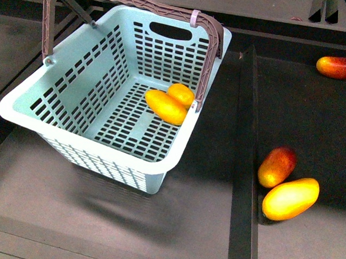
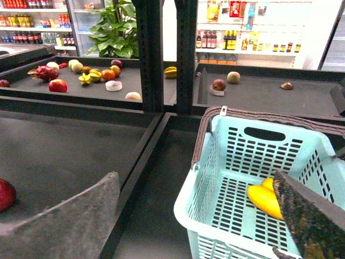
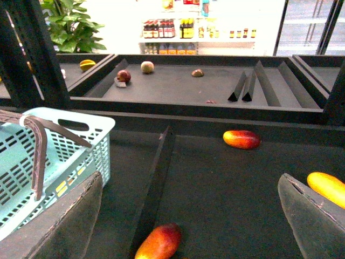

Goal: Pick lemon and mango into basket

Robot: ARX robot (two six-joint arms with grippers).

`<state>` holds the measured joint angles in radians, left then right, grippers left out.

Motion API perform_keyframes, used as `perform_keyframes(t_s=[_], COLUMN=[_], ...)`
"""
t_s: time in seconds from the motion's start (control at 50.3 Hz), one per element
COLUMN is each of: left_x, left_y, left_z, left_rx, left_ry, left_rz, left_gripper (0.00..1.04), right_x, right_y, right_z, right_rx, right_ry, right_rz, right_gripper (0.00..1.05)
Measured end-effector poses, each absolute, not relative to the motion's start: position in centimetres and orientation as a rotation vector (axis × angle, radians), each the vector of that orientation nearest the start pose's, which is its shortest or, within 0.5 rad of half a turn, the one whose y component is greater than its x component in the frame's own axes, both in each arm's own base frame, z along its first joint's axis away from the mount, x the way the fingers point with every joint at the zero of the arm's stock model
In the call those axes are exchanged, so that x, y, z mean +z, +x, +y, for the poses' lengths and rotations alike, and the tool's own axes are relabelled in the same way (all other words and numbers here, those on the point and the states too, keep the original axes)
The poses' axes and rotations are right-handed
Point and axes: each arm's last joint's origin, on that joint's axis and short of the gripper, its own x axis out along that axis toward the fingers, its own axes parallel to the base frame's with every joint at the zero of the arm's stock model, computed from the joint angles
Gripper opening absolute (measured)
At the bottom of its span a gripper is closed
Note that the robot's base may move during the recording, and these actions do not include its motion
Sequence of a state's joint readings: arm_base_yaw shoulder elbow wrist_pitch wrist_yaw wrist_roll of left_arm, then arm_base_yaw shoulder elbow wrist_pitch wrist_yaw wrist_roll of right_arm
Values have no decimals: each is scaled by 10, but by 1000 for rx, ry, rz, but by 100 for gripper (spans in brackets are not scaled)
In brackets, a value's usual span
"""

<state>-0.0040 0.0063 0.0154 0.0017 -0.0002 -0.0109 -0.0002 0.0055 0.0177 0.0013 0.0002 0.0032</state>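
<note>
Basket (image 1: pixel 68 108) holds both fruits: the lemon (image 1: pixel 181 94) touches the mango (image 1: pixel 165 107) on the slotted floor, near the right wall. Left gripper (image 2: pixel 197 216) and right gripper (image 3: pixel 188 216) show jaws spread, holding nothing. Beyond a dark divider (image 1: pixel 246 157) lie two red-blushed mangoes (image 1: pixel 277 166) and a yellow mango (image 1: pixel 290 198).
</note>
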Motion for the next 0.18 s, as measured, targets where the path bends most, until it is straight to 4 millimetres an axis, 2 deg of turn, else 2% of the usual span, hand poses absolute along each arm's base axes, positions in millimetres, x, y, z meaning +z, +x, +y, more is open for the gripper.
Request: perform_keyframes(t_s=[0.06, 0.179], left_x=[168, 168], left_y=[97, 97], left_z=[0, 0], left_rx=[-4, -4], left_ry=[-11, -9], left_rz=[-11, -11], left_gripper=[99, 98], right_x=[169, 169], right_y=[97, 97], right_z=[0, 0], right_rx=[0, 0], right_ry=[3, 3], right_rz=[-14, -14], right_gripper=[96, 96])
